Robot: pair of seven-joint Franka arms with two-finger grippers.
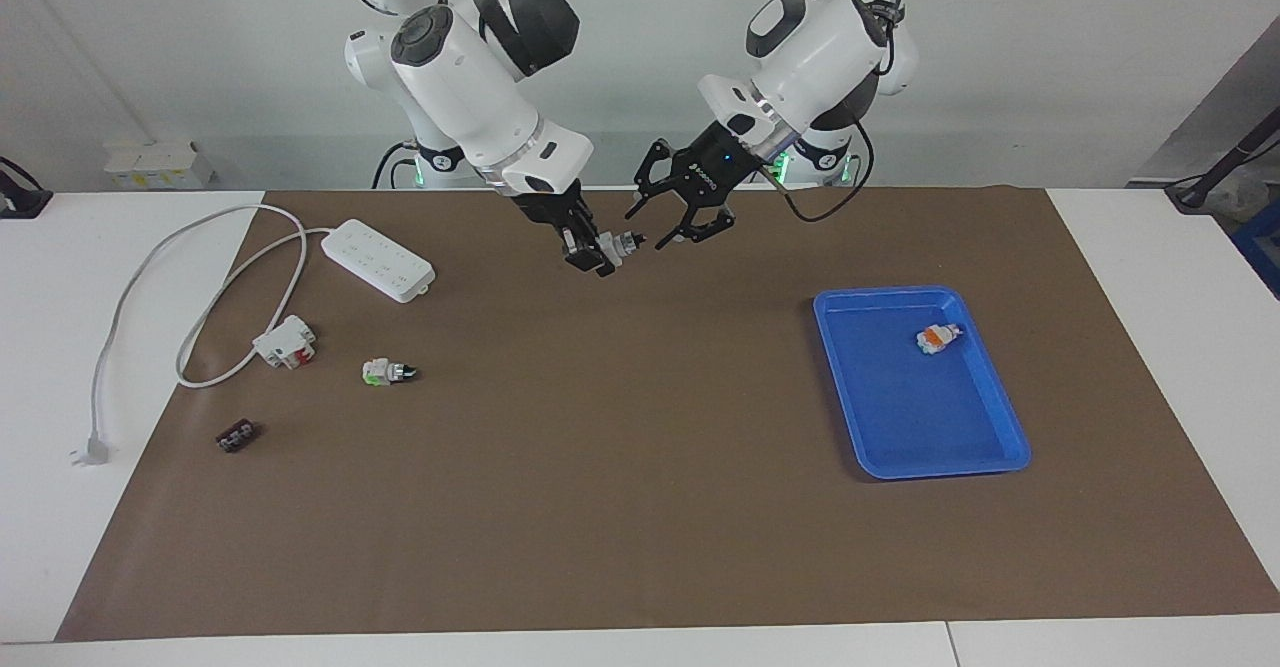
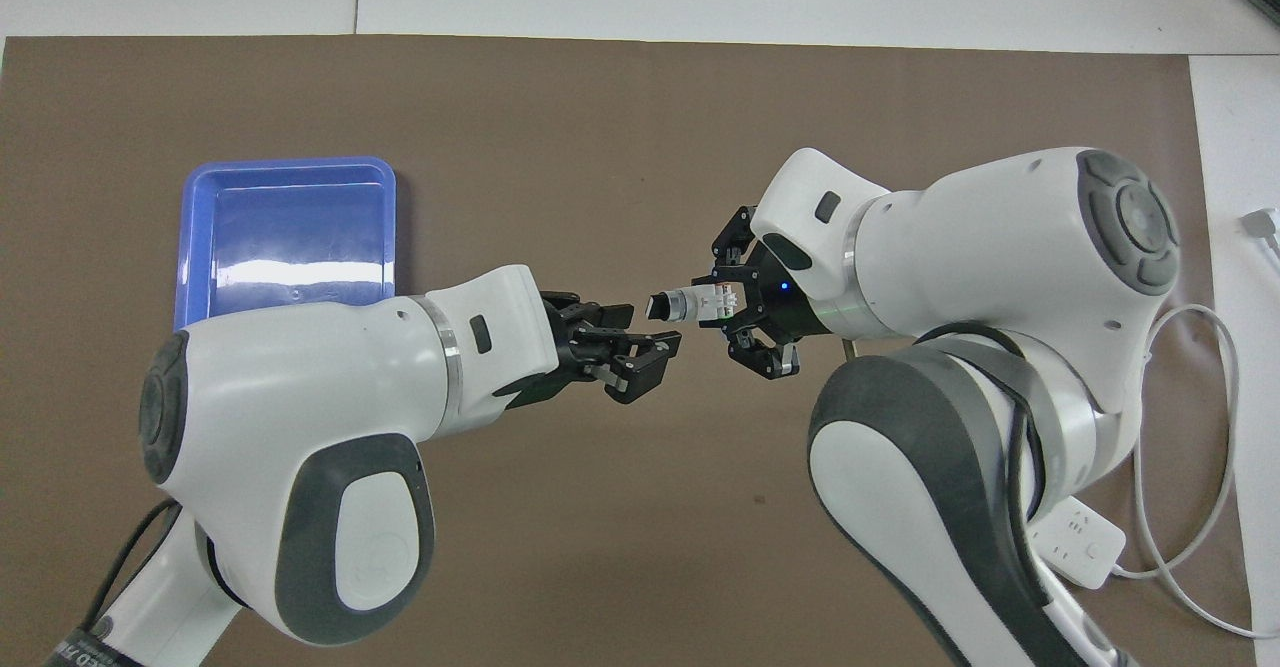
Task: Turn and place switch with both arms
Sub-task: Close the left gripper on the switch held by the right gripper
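Note:
My right gripper [image 1: 598, 251] [image 2: 728, 305] is shut on the white body of a switch [image 1: 622, 243] [image 2: 688, 304], held level in the air over the mat near the robots' edge. The switch's black knob tip points at my left gripper [image 1: 668, 231] [image 2: 640, 343]. That gripper stands open right at the knob, fingers apart and not closed on it. A second switch [image 1: 386, 372] with a green end lies on the mat toward the right arm's end. A third one [image 1: 938, 337], with an orange end, lies in the blue tray [image 1: 900, 437] [image 2: 290, 197].
A white power strip [image 1: 378, 259] with its looping cable and plug [image 1: 90, 450] lies toward the right arm's end. Close by are a white block with red parts [image 1: 285, 341] and a small dark block [image 1: 236, 436]. A brown mat [image 1: 640, 507] covers the table.

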